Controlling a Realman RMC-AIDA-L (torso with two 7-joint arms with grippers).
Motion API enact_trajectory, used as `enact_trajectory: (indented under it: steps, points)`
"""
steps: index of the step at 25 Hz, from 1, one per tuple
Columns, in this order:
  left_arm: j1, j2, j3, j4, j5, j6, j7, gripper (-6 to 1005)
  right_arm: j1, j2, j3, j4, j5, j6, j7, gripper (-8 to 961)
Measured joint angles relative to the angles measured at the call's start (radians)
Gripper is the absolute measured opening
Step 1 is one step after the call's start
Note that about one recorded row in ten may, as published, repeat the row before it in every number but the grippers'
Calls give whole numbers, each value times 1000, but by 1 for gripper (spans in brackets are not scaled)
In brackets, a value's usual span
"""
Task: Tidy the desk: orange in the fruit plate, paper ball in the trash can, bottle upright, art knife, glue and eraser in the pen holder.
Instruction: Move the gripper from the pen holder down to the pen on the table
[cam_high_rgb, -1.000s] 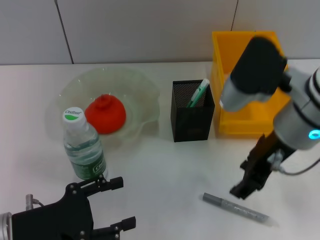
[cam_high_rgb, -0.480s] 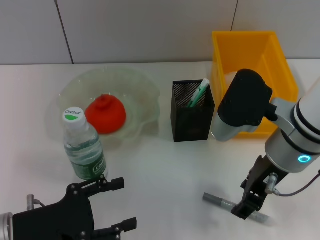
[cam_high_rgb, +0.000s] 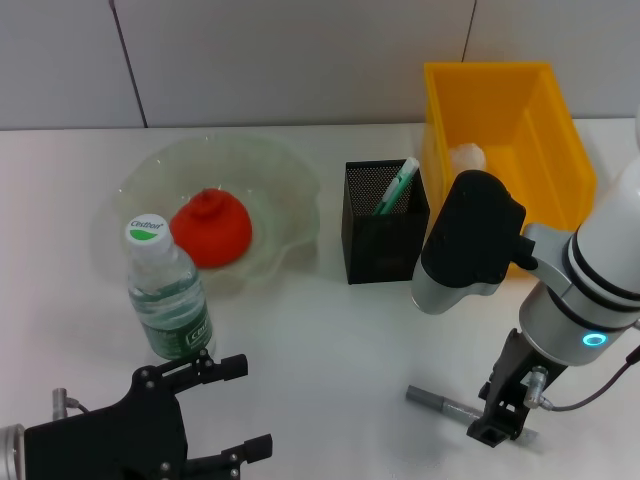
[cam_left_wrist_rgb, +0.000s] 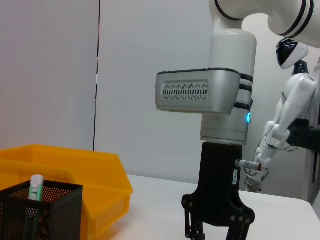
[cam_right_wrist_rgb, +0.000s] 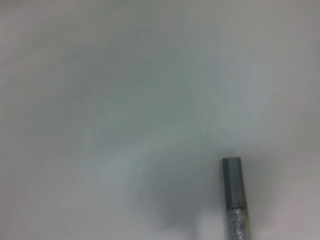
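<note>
The right gripper is down at the desk near its front edge, right over the grey, glittery art knife lying flat there; its fingers are still spread, not yet pinching the knife. The right wrist view shows only the knife's grey end on the white surface. The left gripper sits at the front left corner, its black fingers spread with nothing between them. Just beyond it a clear plastic water bottle with a white cap stands upright. Behind that, a red-orange fruit lies in the translucent wavy fruit plate. At mid-desk the black mesh pen holder holds a green-and-white glue stick. Beside it, the yellow plastic bin contains a white paper ball.
</note>
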Motion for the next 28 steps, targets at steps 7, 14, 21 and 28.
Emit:
enact_trajectory:
  steps: [7,14,21,28]
  points:
    - [-1,0,1,0,0,0,0,803,-1,0,-2,-22,-1,20,-1,393]
    - [-3,0,1,0,0,0,0,804,-1,1,-3,-39,0,32,-8,379]
    - [-2,0,1,0,0,-1,0,802,1,2,-3,-41,0,32,-9,355]
    - [-1,0,1,0,0,-3,0,802,2,1,-3,-52,0,32,-12,296]
